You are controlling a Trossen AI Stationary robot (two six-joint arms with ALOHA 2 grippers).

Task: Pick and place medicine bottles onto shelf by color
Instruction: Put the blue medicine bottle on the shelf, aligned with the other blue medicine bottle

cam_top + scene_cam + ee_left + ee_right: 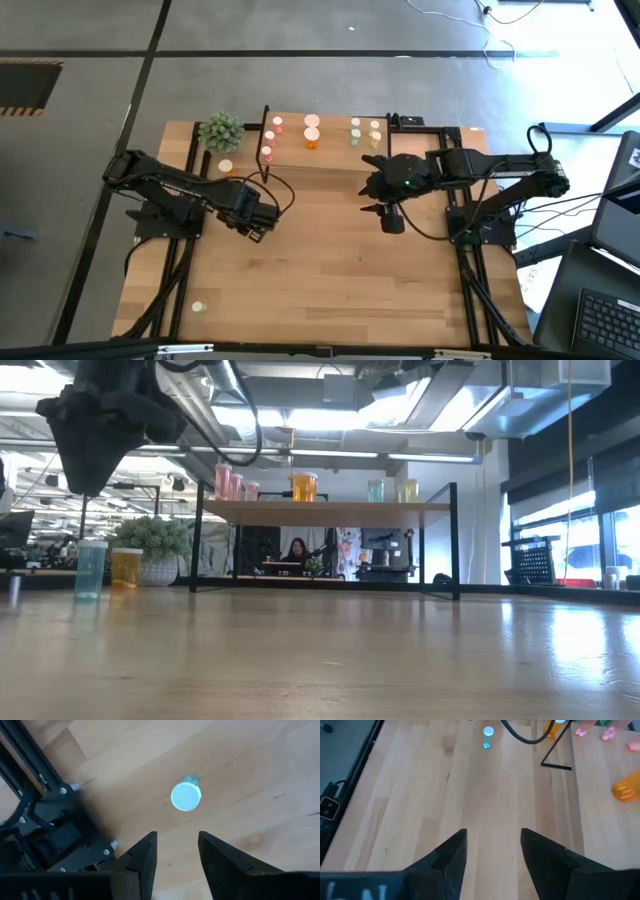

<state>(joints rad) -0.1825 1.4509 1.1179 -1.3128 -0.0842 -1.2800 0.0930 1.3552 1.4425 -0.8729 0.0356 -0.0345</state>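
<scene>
A pale green bottle [185, 797] stood on the desk [330, 270] about midway along its left side, under the left gripper [176, 851], whose jaws hung released and empty. Descending off-centre would likely topple it, though open desk surrounded it. The right gripper [492, 851], equally released, idled before the shelf [330, 160].

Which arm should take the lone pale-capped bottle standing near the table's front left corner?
Left, most likely. The bottle is nearer to the left gripper, whose jaws are open and empty, and it stands on that arm's side of the table. The right gripper hovers mid-table, farther off.
</scene>
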